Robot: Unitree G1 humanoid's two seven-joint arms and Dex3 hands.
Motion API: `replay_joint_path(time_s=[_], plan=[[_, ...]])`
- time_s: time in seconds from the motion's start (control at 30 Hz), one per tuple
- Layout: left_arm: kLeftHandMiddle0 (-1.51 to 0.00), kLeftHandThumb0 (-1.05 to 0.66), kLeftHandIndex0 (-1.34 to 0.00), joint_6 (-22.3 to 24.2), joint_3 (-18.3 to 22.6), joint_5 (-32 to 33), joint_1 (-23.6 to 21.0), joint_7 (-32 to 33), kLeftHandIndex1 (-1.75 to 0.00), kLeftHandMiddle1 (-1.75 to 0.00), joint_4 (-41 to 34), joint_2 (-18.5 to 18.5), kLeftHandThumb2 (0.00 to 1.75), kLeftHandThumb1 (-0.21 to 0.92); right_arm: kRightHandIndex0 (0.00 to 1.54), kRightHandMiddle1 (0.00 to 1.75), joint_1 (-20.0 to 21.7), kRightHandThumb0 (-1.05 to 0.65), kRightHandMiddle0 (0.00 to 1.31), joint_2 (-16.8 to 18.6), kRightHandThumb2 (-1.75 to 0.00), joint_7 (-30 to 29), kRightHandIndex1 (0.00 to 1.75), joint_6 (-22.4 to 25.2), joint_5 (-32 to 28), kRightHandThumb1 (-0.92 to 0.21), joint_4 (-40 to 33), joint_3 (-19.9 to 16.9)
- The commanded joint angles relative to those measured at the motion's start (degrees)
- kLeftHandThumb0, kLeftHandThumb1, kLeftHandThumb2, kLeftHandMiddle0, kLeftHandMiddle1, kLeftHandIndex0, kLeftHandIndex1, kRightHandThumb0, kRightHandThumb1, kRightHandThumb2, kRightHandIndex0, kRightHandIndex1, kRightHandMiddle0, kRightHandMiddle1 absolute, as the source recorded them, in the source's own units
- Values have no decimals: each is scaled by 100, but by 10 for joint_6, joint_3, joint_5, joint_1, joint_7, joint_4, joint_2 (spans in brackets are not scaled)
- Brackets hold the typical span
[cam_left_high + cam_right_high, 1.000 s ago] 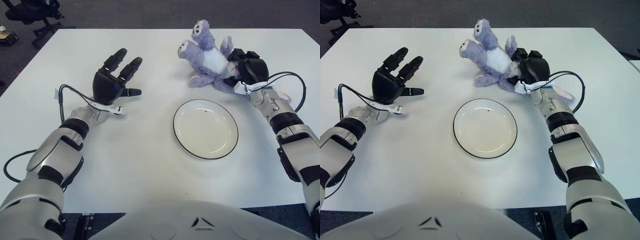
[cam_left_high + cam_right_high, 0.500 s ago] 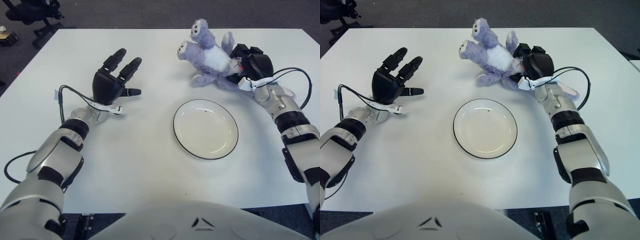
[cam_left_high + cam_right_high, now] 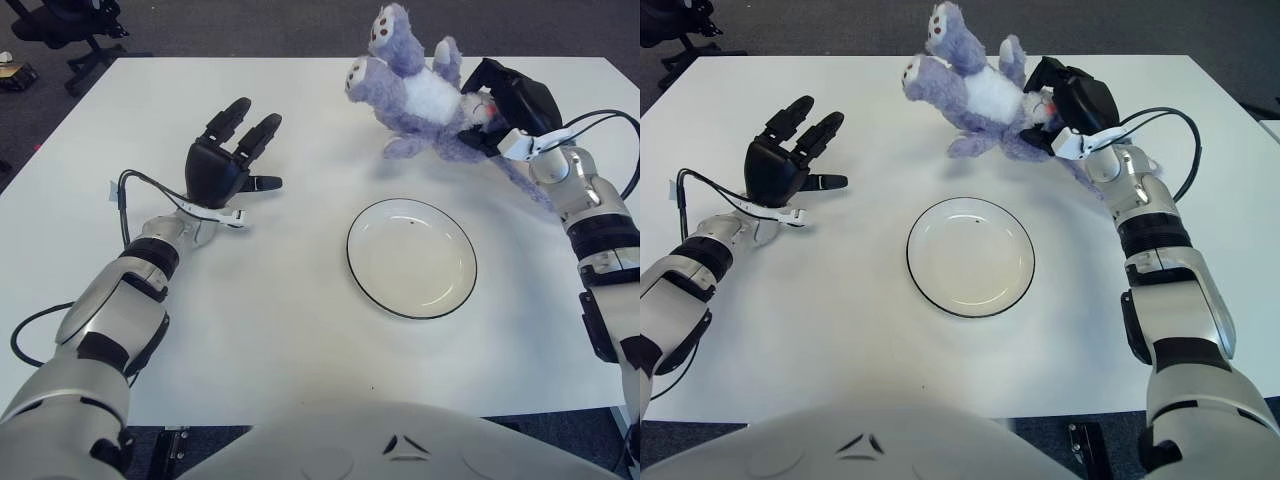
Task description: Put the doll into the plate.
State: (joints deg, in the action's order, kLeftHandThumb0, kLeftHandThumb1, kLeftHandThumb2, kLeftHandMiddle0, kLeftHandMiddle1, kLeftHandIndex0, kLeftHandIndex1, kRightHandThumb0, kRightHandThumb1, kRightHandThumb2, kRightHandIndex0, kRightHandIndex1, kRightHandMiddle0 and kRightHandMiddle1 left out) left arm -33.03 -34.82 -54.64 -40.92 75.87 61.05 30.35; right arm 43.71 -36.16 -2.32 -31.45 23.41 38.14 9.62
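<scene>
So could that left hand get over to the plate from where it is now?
Probably yes. The left hand is open and holds nothing, and only bare table lies between it and the plate. The right hand and the doll are farther back, out of that path.

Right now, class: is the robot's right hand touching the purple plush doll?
Touching. In the right eye view the right hand has its black fingers closed on the purple plush doll.
</scene>
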Motion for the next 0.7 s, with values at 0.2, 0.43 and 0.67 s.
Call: replay_joint_path(time_s=[0.2, 0.43, 0.67], plan=[[-66, -29, -62, -21, 4, 15, 16, -37, -14, -4, 16, -12, 18, 92, 52, 175, -8, 34, 54, -2, -117, 120, 173, 67, -87, -43, -98, -42], [-66, -28, -62, -23, 7, 17, 16, -43, -14, -4, 16, -12, 17, 92, 50, 175, -18, 42, 58, 1, -114, 146, 175, 95, -92, -45, -128, -56], [-66, -27, -61, -31, 12, 30, 18, -72, -14, -4, 19, -14, 15, 92, 50, 175, -36, 42, 59, 1, -113, 200, 175, 154, -127, -46, -193, -72]])
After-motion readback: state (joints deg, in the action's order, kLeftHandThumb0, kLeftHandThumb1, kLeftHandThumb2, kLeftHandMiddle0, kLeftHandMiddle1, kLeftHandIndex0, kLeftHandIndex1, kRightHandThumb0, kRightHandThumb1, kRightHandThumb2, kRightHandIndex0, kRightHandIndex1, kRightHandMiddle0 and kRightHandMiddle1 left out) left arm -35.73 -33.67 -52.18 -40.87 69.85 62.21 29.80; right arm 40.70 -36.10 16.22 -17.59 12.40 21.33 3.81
